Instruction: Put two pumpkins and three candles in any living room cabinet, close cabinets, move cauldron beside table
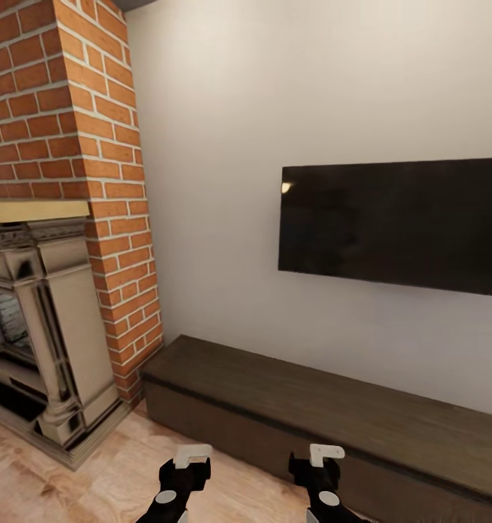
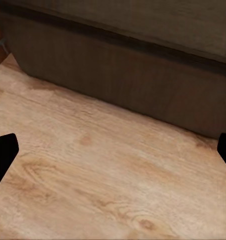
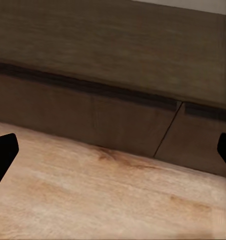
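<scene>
We're facing the cabinet [image 1: 325, 407], the long dark-brown low unit sitting against the white wall under the black TV [image 1: 394, 225], w/ the brick chimney [image 1: 71, 131] and fireplace surround [image 1: 42, 327] off to our left. Both arms are hanging low in front of us: left gripper [image 1: 192, 455] and right gripper [image 1: 325, 455] are hovering over the plank floor [image 2: 108, 170], near the cabinet front but not touching it. In both wrist views the dark fingertips [image 2: 3, 155] are sitting at opposite edges of the picture, so fingers are spread wide on both sides and pinching nothing.

Progress, as far as we're able to judge: we're carrying no pumpkin or candle right now, and the cabinet top is bare. The drawer fronts we're seeing are lying flush, w/ just a thin seam [image 3: 168, 125] between two of them, so this stretch is looking closed. Whether anything's already stowed inside, we're not able to tell. Cauldron & coffee table are out of the pictures, so that step is unjudgeable too. Likely we're either about to open a drawer or checking closure.
</scene>
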